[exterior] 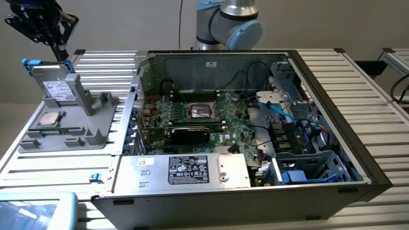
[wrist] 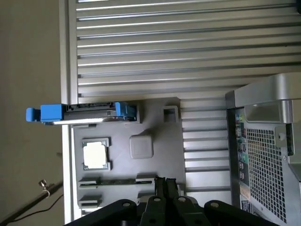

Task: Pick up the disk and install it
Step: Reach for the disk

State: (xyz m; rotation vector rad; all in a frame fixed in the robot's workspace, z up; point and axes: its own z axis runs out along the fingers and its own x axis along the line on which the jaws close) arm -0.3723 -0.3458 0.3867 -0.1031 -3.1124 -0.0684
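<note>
A: Two fingers [wrist: 166, 184], pressed together and holding nothing, hang in the upper left of the exterior view, just above the disk [exterior: 56, 85] and apart from it.

B: How would it handle?

A: I'd guess stiff and fairly heavy for its size. It has a metal body with smooth faces, so it is likely slippery, and it probably takes knocks badly. The blue frame [exterior: 26, 62] looks like plastic and may flex, so I'd pinch across the two flat faces near the top edge.

B: And its look?

A: A flat silver-grey slab with a white printed label [exterior: 59, 91] and blue at its corners. It stands on edge, tilted a little, in a slot of the grey holder [exterior: 96, 130].

B: What's around it?

A: A small square chip [exterior: 50, 119] lies on the same holder, lower in the frame. The holder rests on the slatted bench [exterior: 105, 64], with the open computer case [exterior: 191, 67] at centre frame.
</note>
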